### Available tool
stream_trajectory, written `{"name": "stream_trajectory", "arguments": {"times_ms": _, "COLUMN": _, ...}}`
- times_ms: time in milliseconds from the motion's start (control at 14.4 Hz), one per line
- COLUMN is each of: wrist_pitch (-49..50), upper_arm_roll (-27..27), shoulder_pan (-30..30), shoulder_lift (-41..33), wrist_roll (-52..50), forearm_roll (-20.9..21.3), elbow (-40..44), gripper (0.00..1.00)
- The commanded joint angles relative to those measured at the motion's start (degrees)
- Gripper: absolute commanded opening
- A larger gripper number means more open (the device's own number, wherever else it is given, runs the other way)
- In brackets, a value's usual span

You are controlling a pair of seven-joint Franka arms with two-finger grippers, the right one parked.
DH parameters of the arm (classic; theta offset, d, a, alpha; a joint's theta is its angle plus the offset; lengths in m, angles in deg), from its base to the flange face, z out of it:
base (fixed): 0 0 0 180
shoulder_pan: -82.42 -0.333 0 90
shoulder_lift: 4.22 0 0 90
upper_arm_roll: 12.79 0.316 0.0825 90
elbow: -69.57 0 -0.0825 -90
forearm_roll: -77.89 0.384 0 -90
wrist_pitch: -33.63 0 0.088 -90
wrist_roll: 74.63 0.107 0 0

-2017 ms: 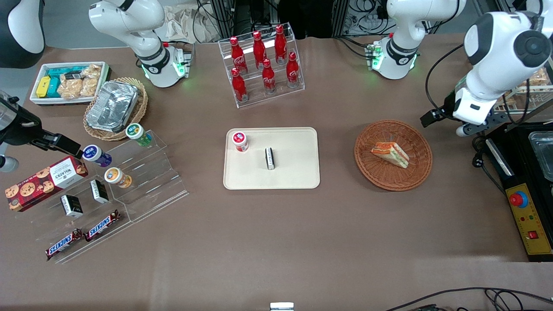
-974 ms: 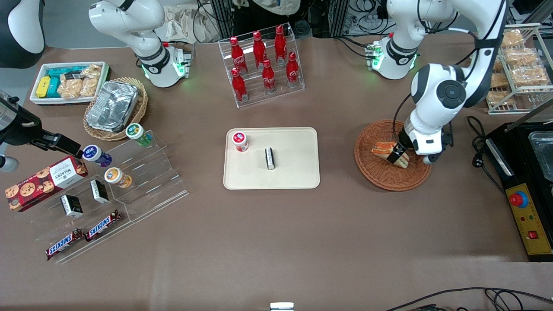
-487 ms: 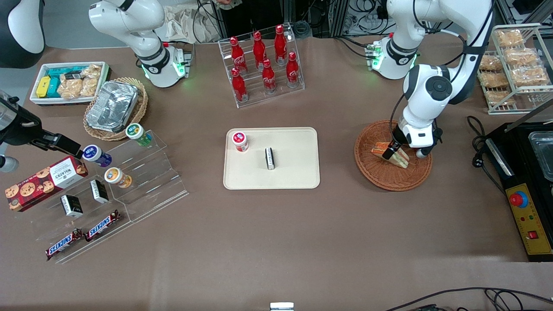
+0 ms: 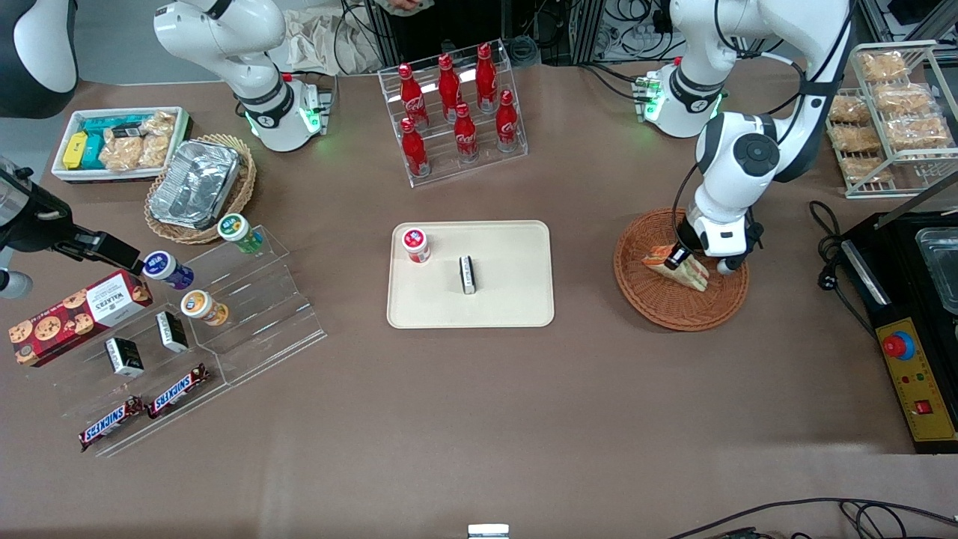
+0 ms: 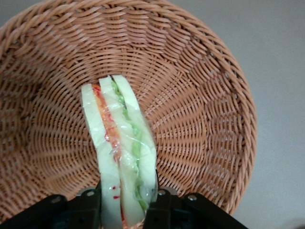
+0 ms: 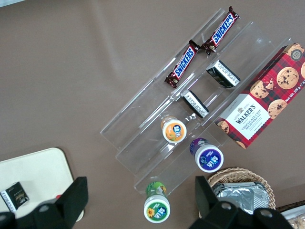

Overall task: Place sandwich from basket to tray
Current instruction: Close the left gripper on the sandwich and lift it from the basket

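Brown wicker basket (image 4: 679,299) held the sandwich (image 5: 121,152), and the gripper (image 5: 126,202) was down inside it, one finger (image 5: 90,205) pressed on each bread side; the tray (image 4: 509,299) sat well apart

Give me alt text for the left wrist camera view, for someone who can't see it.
The gripper has its two black fingers closed on a wrapped triangular sandwich with white bread and orange-red and green filling, inside a round reddish-brown wicker basket. The basket sits on a brown table.
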State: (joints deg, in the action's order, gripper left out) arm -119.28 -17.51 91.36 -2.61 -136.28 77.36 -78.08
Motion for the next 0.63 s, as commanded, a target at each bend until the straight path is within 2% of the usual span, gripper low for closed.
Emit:
{"name": "stream_trajectory", "arguments": {"times_ms": 0, "wrist_pitch": 15.1, "upper_arm_roll": 0.4, "shoulder_pan": 0.1, "shoulder_lift": -1.0, "wrist_roll": -0.6, "forearm_roll": 4.3, "elbow": 8.4, "gripper": 0.0}}
{"name": "stream_trajectory", "arguments": {"times_ms": 139, "wrist_pitch": 25.5, "upper_arm_roll": 0.4, "shoulder_pan": 0.0, "shoulder_lift": -1.0, "wrist_roll": -0.2, "forearm_roll": 4.6, "elbow": 16.5, "gripper": 0.0}}
{"name": "stream_trajectory", "arguments": {"times_ms": 278, "wrist_pitch": 30.3, "upper_arm_roll": 0.4, "shoulder_pan": 0.0, "shoulder_lift": -0.9, "wrist_roll": 1.6, "forearm_roll": 4.5, "elbow": 21.8, "gripper": 0.0}}
{"name": "stream_trajectory", "arguments": {"times_ms": 557, "wrist_pitch": 48.9, "upper_arm_roll": 0.9, "shoulder_pan": -1.4, "shoulder_lift": -0.3, "wrist_roll": 16.5, "forearm_roll": 3.6, "elbow": 35.0, "gripper": 0.0}}
